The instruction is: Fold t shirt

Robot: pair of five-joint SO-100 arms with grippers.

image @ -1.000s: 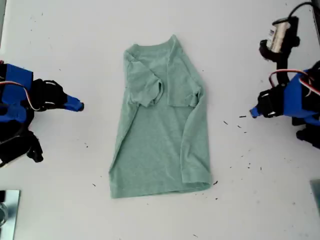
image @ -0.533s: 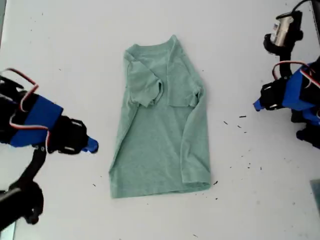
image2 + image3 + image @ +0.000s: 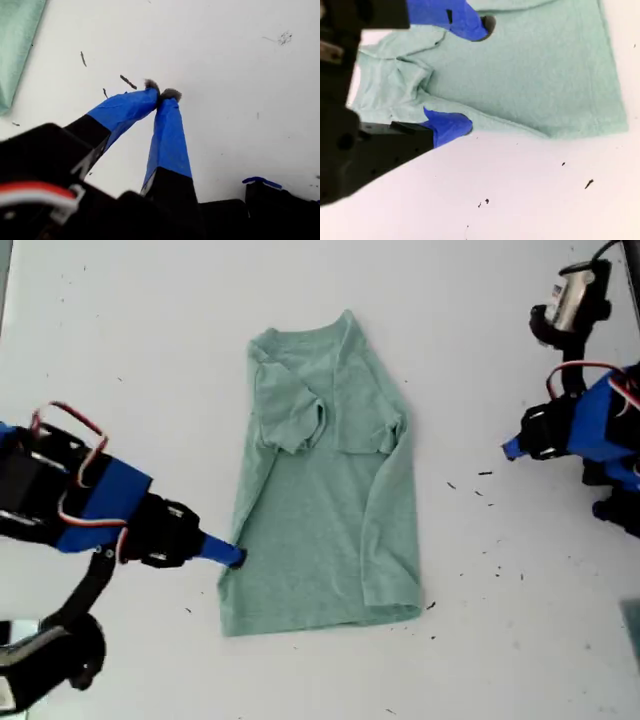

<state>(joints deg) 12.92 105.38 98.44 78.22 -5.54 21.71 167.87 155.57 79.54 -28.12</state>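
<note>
The white desk (image 3: 120, 320) is carrying everything, and the t shirt (image 3: 325, 510) is lying flat in its middle, well apart from every edge. The shirt is sitting as a long narrow shape with both sleeves folded in over the chest. Its neckline is pointing toward the desk edge at the top of the exterior view, its hem toward the bottom one.

My second gripper (image 3: 235, 558) is reaching in from the exterior view's left and meeting the shirt's long side edge near the hem. Its jaws are standing wide apart: one blue fingertip (image 3: 479, 29) is hovering over the cloth, and the other is sitting right at the cloth's edge.

My first gripper (image 3: 510, 448) is hanging over bare desk at the exterior view's right, well apart from the shirt, its blue fingers pressing tip to tip around nothing.

Small dark specks (image 3: 485, 473) are lying near it.
</note>
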